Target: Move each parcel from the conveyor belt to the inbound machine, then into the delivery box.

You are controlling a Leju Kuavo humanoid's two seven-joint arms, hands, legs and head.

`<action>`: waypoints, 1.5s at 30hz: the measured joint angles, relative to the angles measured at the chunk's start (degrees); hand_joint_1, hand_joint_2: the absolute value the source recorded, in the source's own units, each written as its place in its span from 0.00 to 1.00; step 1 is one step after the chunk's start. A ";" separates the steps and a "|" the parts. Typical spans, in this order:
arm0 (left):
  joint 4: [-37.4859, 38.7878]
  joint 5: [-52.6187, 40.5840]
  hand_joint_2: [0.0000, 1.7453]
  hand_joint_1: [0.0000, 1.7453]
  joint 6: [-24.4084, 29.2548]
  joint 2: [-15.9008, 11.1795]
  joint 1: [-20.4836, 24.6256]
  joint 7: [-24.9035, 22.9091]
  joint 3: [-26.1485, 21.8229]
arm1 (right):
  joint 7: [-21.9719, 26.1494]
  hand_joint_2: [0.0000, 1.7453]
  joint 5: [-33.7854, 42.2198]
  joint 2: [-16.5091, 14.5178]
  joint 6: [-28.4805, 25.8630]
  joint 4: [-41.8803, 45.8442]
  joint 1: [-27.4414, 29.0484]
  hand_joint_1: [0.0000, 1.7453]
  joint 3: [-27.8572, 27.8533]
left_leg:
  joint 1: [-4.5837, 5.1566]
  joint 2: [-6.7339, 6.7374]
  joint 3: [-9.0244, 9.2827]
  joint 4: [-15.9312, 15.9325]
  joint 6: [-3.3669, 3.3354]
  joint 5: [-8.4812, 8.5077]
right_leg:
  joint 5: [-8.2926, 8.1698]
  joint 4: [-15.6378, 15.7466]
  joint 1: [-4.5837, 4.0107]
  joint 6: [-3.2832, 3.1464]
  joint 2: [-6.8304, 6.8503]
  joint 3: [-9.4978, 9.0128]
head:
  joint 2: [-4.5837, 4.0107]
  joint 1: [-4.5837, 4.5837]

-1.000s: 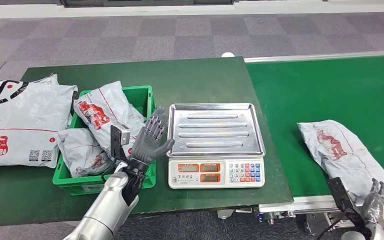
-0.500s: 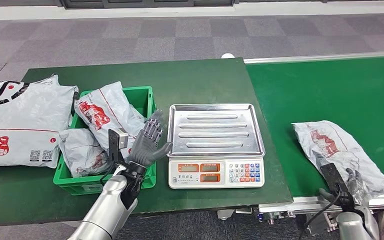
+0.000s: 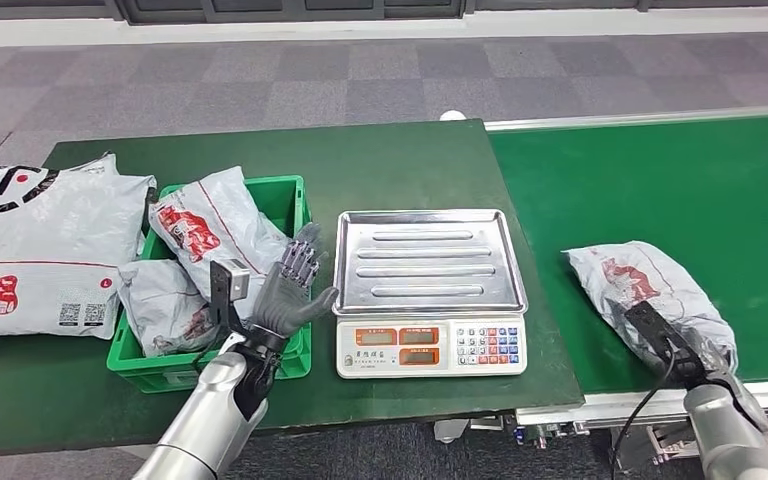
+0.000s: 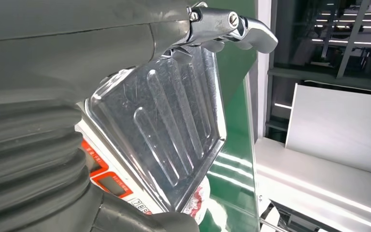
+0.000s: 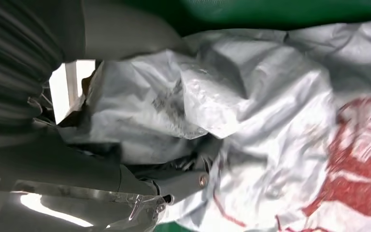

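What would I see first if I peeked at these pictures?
First, the shiny metal scale in the middle of the dark green table, its tray bare. To its left, a bright green box holds grey parcels, with the robot's left hand raised and spread beside it. On the green conveyor belt to the right, the right hand grips a crumpled grey parcel.

Steel scale tray (image 4: 164, 125) (ribbed), left hand (image 4: 53, 72) close, green belt (image 4: 234, 140)
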State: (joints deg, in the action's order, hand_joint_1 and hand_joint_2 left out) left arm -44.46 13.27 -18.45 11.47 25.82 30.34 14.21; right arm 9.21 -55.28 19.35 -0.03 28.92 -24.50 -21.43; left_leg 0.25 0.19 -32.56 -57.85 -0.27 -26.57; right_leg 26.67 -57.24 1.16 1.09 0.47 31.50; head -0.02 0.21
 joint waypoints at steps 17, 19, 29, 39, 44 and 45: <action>-0.43 0.07 1.00 0.00 0.00 -0.49 0.03 -0.16 -0.09 | -0.15 1.00 0.07 -0.01 0.40 -0.28 -0.12 1.00 2.61 | 0.02 -0.36 -0.04 0.00 0.10 0.17 | 0.27 0.00 0.02 0.09 0.34 -0.21 | 0.01 -0.01; -0.70 0.09 1.00 0.00 0.05 -0.56 -0.14 -0.34 -0.18 | -0.05 1.00 -0.02 -0.17 0.27 -0.28 -0.22 1.00 3.25 | 0.01 -0.37 -0.01 0.01 0.14 0.12 | 0.30 0.00 0.01 0.08 0.34 -0.23 | 0.01 0.00; -2.84 0.10 1.00 0.00 1.19 -0.65 -1.63 -1.08 -1.09 | 3.61 1.00 6.72 -4.11 -6.02 8.87 1.65 1.00 6.84 | 0.01 -0.31 0.10 0.05 0.27 0.07 | 0.35 -0.03 0.01 0.00 0.26 -0.23 | 0.01 0.01; -4.21 0.07 1.00 0.00 2.85 -0.67 -2.48 -0.43 -1.10 | 9.22 1.00 21.18 -7.40 -15.61 29.14 1.96 1.00 10.73 | 0.01 -0.37 0.15 0.08 0.28 0.14 | 0.36 -0.04 0.02 0.00 0.32 -0.16 | 0.00 -0.01; -3.55 -0.10 1.00 0.00 2.83 -0.67 -2.22 0.02 -1.09 | 10.11 1.00 23.04 -7.50 -19.02 32.59 1.90 1.00 12.45 | 0.02 -0.49 0.35 0.07 0.21 0.26 | 0.31 -0.04 0.03 0.00 0.44 -0.06 | 0.01 -0.01; -3.29 -0.14 1.00 0.00 2.80 -0.65 -2.04 0.05 -1.09 | 10.13 1.00 23.29 -7.50 -19.77 33.20 1.95 1.00 12.74 | 0.03 -0.50 0.35 0.07 0.20 0.28 | 0.30 -0.04 0.03 0.00 0.45 -0.04 | 0.00 -0.01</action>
State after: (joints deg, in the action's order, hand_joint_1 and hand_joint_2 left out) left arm -47.75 13.13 -15.64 10.82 23.78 30.40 13.11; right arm 19.34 -31.99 11.85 -19.81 62.11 -22.55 -8.69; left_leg 0.28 -0.31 -32.21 -57.78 -0.06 -26.29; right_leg 26.97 -57.28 1.19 1.10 0.92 31.46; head -0.02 0.21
